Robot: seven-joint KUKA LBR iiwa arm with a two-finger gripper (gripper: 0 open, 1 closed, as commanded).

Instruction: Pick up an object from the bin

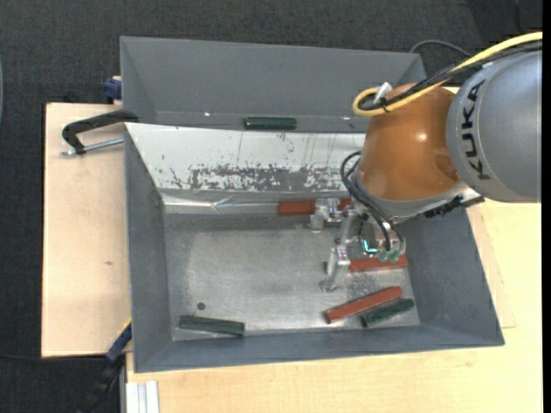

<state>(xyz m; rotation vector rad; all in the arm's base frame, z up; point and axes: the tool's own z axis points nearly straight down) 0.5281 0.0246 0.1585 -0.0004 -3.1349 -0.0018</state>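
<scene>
A grey metal bin (146, 256) is sitting on a pale worktop (82, 231), its floor mostly bare on the left and centre. The arm (504, 132) is reaching in from the right, and its orange cover (405, 149) is hanging over the right rear part of the bin. Below the cover, the tool (337, 248) is hanging low over the floor, right of centre; whether it is spread or pressed together cannot be told, and nothing is showing as pinched in it. The near red stick (383, 263) is lying flat just beside the tool on its right, partly under the wrist. The front red stick (363, 304) is lying slanted nearer the front wall, with a short green stick (387, 311) lying just beside it on the right. The back red stick (297, 206) is lying along the foot of the rear wall, left of the tool. A left green stick (211, 325) is lying well apart in the front left corner. An upper green stick (269, 123) is showing high on the rear wall.
</scene>
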